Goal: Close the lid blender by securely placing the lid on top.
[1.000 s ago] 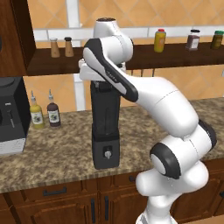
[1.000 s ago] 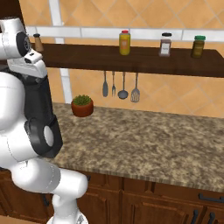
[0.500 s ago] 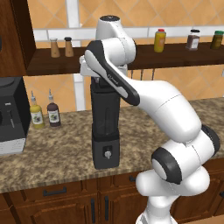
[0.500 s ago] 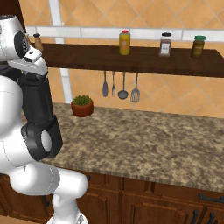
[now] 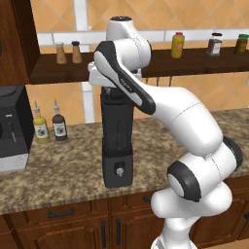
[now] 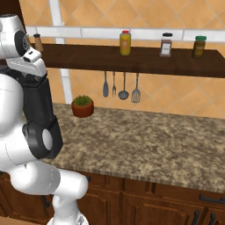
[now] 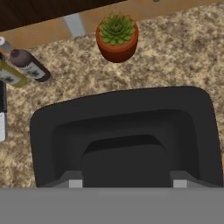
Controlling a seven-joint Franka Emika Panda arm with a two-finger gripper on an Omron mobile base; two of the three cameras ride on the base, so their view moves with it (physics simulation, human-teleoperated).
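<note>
**Gripper clamped on lid, directly over blender jar**

Gripper (image 7: 127, 183) fingers are drawn in against the raised centre of the lid (image 7: 124, 135), which spans the middle and lower part of the hand view; the jaws stand wide apart, one at each side of that centre block, so the lid reads as held. In the left base view the hand sits at the top of the blender (image 5: 117, 141), centre-left of the frame, with the arm covering the jar's mouth. Whether the lid is fully seated or just above the rim cannot be told.

Handling assessment: the lid looks like a rigid, light moulded cap, smooth-surfaced and likely slippery at its flat edges. The raised centre is the sound place to hold; the rounded corners offer no purchase. Its square outline must line up with the square jar, so any twist in the grip would leave a corner riding high. The blender is tall on a narrow base (image 5: 118, 168), so sideways pressure could tip it; force should go straight down.

Surroundings: a potted plant (image 7: 117, 36) lies at the upper centre of the hand view, two bottles (image 7: 22, 68) at its upper left, all on the speckled counter (image 5: 63, 170). A black machine (image 5: 12, 129) stands at the left edge of the left base view.
</note>
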